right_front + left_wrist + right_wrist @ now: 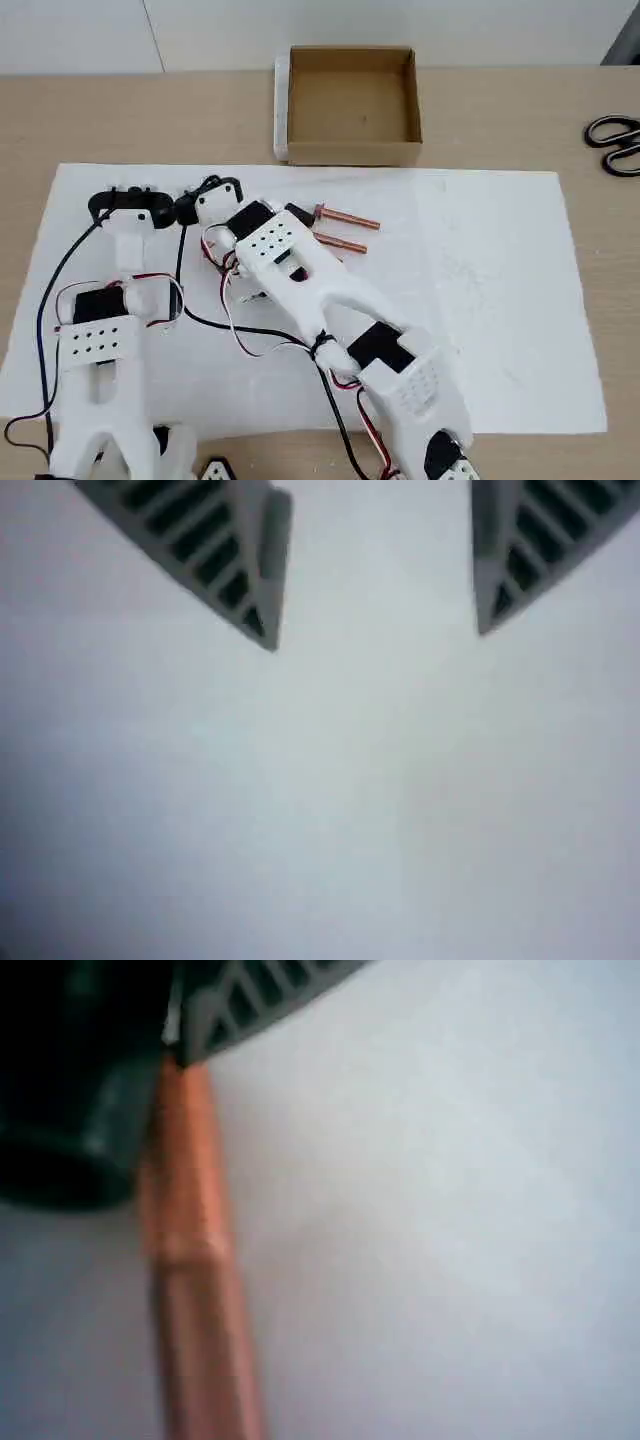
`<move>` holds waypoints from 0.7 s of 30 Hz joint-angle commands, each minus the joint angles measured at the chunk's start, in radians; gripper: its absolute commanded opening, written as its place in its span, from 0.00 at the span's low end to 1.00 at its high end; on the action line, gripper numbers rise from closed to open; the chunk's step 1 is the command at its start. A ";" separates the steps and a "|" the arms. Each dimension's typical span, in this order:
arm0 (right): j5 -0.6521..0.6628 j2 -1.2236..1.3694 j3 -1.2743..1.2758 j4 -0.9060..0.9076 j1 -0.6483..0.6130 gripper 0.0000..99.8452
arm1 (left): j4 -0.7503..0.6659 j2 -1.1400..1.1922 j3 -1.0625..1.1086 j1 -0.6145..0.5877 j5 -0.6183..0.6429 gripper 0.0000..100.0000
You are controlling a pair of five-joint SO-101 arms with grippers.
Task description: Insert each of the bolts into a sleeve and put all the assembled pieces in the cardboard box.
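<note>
From above, a cardboard box point(350, 153) stands open-topped on the table point(100, 110) by the middle of its far edge, just beyond the far edge of a white sheet point(500, 300); its brown floor and walls show. Scissors point(615, 143) lie on the bare table at the right edge. Two copper bolts lie side by side on the sheet near its middle, heads toward the left: the far bolt point(348, 217) and the near bolt point(340, 243), both well short of the box. The right gripper point(300, 216) sits at the head end of the far bolt. The left gripper point(128, 202) is over the sheet's far left part, apart from the bolts. In the left wrist view its ribbed fingers point(220, 550) stand wide apart over plain sheet. In the right wrist view a bolt runs along the sheet from a grey ribbed tip; whether the right gripper is clamped on it I cannot tell.
</note>
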 commanded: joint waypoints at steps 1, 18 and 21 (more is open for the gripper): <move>0.012 0.002 -0.029 -0.024 0.010 0.09 | -0.020 -0.005 -0.004 0.005 -0.005 0.12; 0.068 -0.007 -0.232 0.196 0.045 0.09 | -0.020 -0.006 0.001 0.005 -0.005 0.12; 0.086 -0.007 -0.328 0.268 0.087 0.09 | -0.020 -0.006 0.001 0.005 -0.005 0.12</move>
